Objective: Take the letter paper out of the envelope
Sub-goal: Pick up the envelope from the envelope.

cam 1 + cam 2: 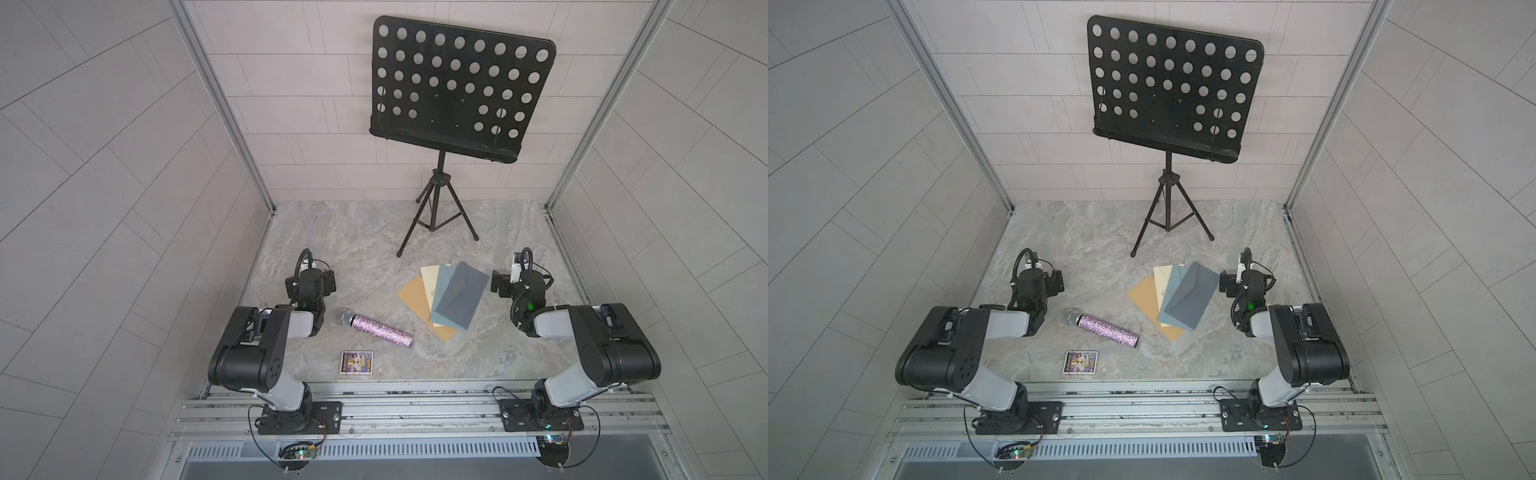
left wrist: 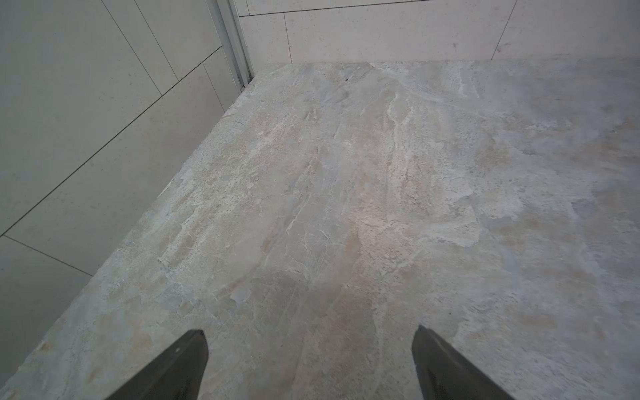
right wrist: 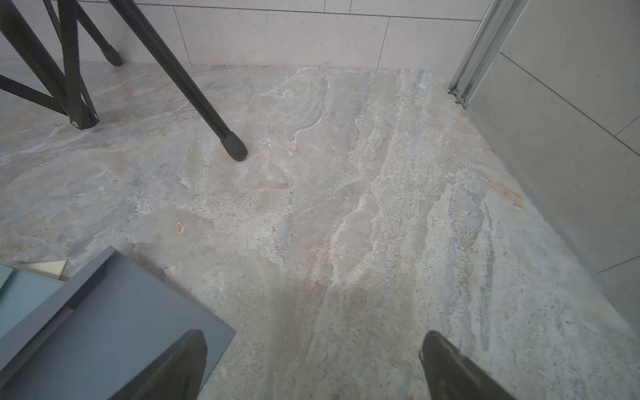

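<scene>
one dark grey envelope [image 3: 121,329] just beside right tool [image 3: 313,346], far from left tool [image 2: 310,346]; both spread wide, empty.

Even, diffuse light, moderately bright; soft shadow on the counter [image 2: 346,173] ahead of the left claw [image 2: 309,331], its tips out of focus; wall [image 1: 104,187] seams bow toward the edges in both top views.

Lab booth: tiled walls [image 1: 104,166], mounting rail [image 1: 415,409]

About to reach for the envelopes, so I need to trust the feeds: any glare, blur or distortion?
Both top views: even light, no glare, wall seams bowed by the wide lens. Right wrist view: grey envelope crisp, right gripper blurred close to the lens. Left wrist view: table mildly soft.
</scene>
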Controlling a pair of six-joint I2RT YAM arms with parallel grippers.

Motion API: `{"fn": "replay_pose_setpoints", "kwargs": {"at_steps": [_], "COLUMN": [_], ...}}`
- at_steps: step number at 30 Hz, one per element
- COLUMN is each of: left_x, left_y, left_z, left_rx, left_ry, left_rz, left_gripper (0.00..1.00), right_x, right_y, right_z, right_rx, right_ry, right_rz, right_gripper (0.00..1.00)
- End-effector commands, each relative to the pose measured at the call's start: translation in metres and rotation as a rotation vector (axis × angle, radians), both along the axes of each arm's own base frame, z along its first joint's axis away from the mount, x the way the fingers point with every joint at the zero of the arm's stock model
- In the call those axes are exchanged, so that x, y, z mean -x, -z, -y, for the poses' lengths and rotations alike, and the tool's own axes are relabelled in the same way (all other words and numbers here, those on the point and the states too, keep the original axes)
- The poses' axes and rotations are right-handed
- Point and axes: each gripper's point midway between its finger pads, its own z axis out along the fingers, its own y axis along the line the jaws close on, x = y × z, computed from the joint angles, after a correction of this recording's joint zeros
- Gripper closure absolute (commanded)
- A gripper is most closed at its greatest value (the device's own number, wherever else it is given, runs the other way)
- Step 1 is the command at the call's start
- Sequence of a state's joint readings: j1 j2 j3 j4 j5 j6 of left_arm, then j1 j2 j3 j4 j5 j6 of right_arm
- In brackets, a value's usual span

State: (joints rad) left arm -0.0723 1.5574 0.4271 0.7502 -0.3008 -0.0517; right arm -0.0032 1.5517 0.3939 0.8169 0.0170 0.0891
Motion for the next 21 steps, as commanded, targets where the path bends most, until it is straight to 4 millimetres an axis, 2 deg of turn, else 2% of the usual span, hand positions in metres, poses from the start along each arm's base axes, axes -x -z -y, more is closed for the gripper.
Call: {"fn": "replay_pose_setpoints", "kwargs": {"at_steps": [1,21], "left_x": [-0.0048,-0.0052], "left_y": [-0.0129,-0.0127], "left_z": [-0.0015,-0.0014], "left_rx": [-0.004,-0.004], "left_ry": [0.000,-0.001], "left_rz": [0.034,0.035], "left_gripper": [0.00,0.00], "right_x": [-0.0033,-0.0036], "right_y": [-0.0108,-0.0110], "right_z": [0.0046,0.0047], "right_rx": [0.020,0.018], "right_ry": [0.013,0.013], "right_rz": [0.028,0.031], "right_gripper": [0.00,0.00]}}
